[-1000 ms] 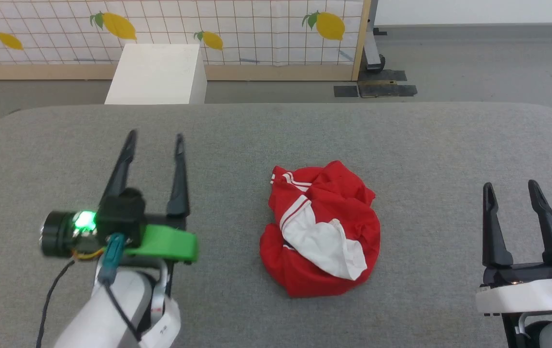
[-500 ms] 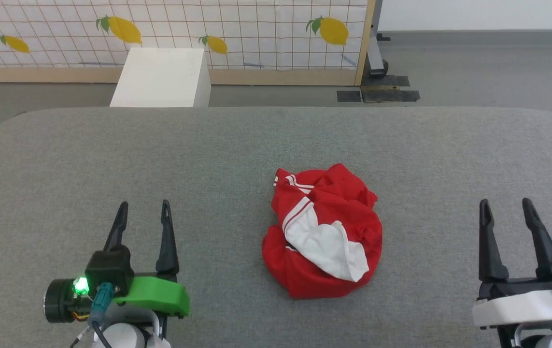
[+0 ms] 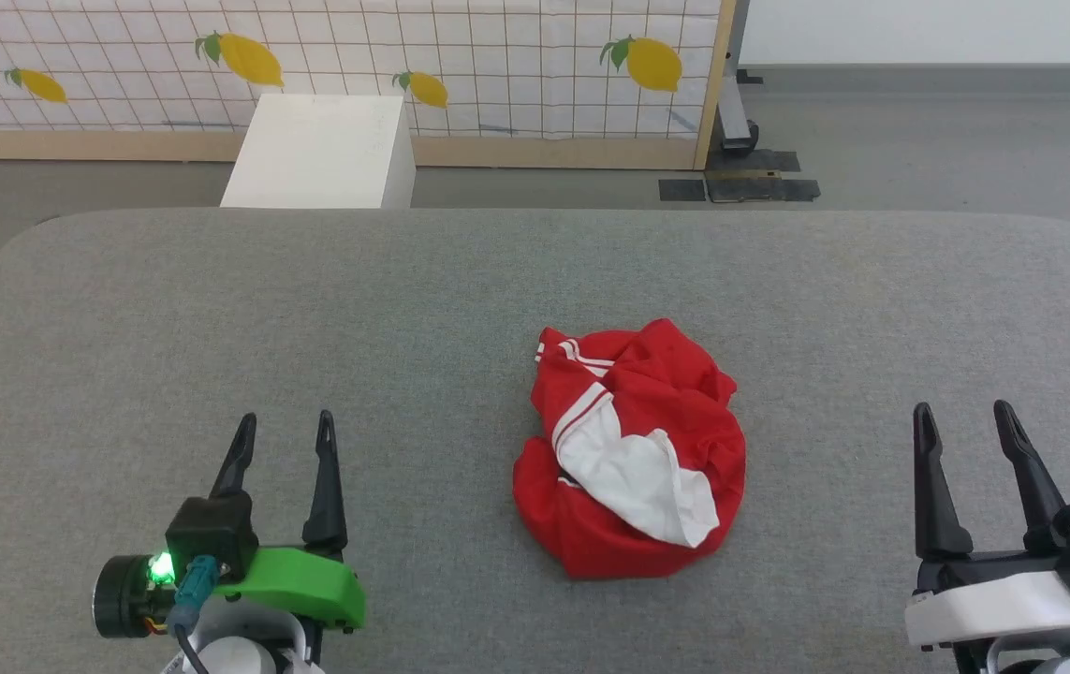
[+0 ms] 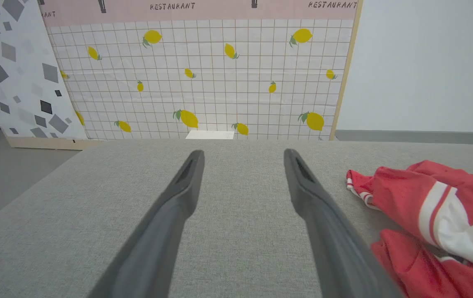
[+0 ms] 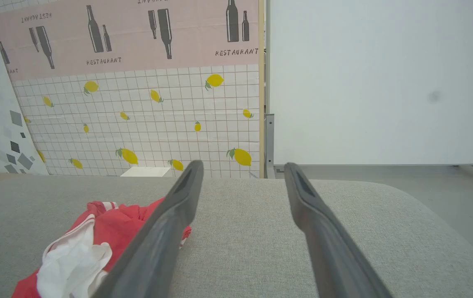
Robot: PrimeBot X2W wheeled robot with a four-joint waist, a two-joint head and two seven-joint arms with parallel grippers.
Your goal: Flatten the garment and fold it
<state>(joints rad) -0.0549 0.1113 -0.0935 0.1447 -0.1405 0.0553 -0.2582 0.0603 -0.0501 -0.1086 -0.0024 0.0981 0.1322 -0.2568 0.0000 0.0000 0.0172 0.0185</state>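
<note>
Your left gripper point(image 3: 284, 423) has pulled back level with the right gripper point(image 3: 961, 412), both spread open and empty, and the garment point(image 3: 633, 449) sits crumpled between them, so I'd pinch an outer red edge each side and pull apart.

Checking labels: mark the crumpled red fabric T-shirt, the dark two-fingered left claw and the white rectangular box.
crumpled red fabric T-shirt point(image 3: 684, 402), head view, red folds upper right
dark two-fingered left claw point(image 3: 285, 417), head view, midway between fingertips
white rectangular box point(image 3: 321, 150), head view, top face
</note>
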